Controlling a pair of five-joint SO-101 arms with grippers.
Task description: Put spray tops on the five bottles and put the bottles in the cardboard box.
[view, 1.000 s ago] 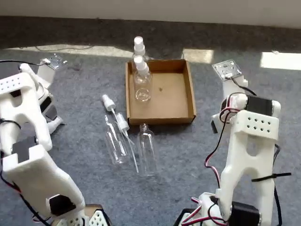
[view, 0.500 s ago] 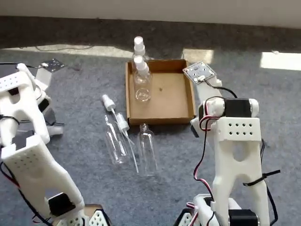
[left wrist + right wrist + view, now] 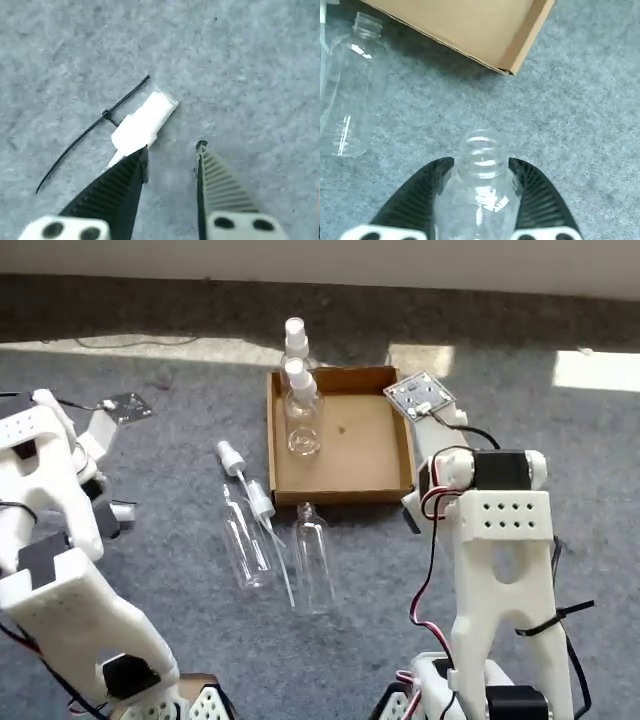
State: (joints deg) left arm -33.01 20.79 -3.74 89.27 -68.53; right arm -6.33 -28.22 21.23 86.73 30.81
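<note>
My right gripper is shut on a clear bottle with an open neck, held just off the near right corner of the cardboard box. Another topless bottle lies close by on the carpet. From the high view, the box holds two capped bottles, one behind the other. Two topless bottles and two spray tops lie in front. My left gripper is open over bare carpet beside a small white plastic piece.
A black zip tie lies on the carpet by the white piece. The left arm and right arm flank the grey carpet. Open carpet lies to the right of the box.
The right arm has swung left, toward the box's near right corner. The left arm's wrist has shifted slightly nearer.
</note>
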